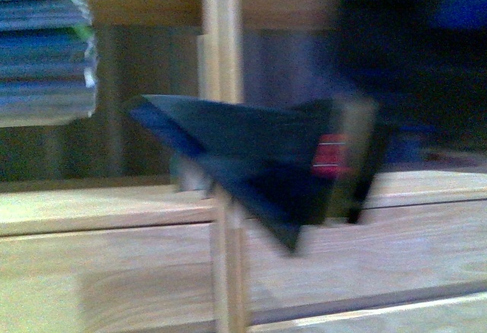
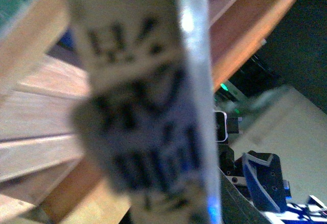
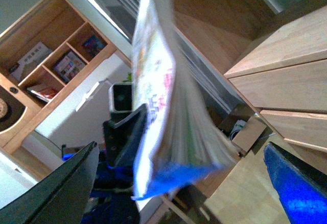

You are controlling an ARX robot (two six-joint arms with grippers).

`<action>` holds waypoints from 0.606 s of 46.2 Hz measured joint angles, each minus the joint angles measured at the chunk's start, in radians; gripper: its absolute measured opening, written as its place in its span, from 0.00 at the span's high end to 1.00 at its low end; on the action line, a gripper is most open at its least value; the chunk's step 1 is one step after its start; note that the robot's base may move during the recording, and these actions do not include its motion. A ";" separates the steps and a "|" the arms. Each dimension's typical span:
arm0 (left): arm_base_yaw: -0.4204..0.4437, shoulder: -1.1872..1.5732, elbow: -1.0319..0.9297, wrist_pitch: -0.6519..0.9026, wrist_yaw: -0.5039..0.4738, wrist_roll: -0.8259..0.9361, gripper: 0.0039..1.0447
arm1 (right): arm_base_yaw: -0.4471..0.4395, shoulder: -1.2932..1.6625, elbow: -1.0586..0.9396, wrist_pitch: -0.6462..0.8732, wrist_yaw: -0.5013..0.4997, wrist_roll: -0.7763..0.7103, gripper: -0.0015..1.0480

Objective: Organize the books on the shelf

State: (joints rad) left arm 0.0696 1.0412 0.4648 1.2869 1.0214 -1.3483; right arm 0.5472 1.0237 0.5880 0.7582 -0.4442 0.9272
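Note:
The thin white softcover book (image 1: 251, 158) hangs tilted and blurred in front of the shelf (image 1: 106, 207). Its black lettering (image 2: 138, 106) fills the left wrist view and hides my left gripper's own fingers. In the right wrist view my left gripper (image 3: 126, 134) is shut on the book's (image 3: 158, 96) edge. My right gripper (image 3: 185, 185) is open, with one finger on each side of the book's lower corner and not touching it. The shelf's drawer-like panels (image 3: 278, 88) lie just beyond.
A stack of books (image 1: 46, 44) hangs in the air in front of the upper left compartment. The shelf's upright divider (image 1: 221, 52) stands behind a dark gripper. A second wooden bookcase (image 3: 56, 63) with a few items stands across the room.

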 joint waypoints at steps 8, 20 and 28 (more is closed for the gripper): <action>-0.010 0.010 0.117 -0.107 -0.142 0.226 0.94 | -0.145 -0.060 -0.050 -0.002 -0.053 0.006 0.07; 0.002 0.335 0.388 -0.242 -0.264 0.433 0.94 | -0.340 -0.149 -0.127 -0.006 -0.146 0.042 0.07; 0.008 0.483 0.596 -0.407 -0.336 0.681 0.94 | -0.478 -0.265 -0.176 -0.101 -0.208 0.008 0.07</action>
State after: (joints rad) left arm 0.0772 1.5242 1.0611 0.8803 0.6857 -0.6674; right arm 0.0692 0.7586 0.4122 0.6575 -0.6518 0.9356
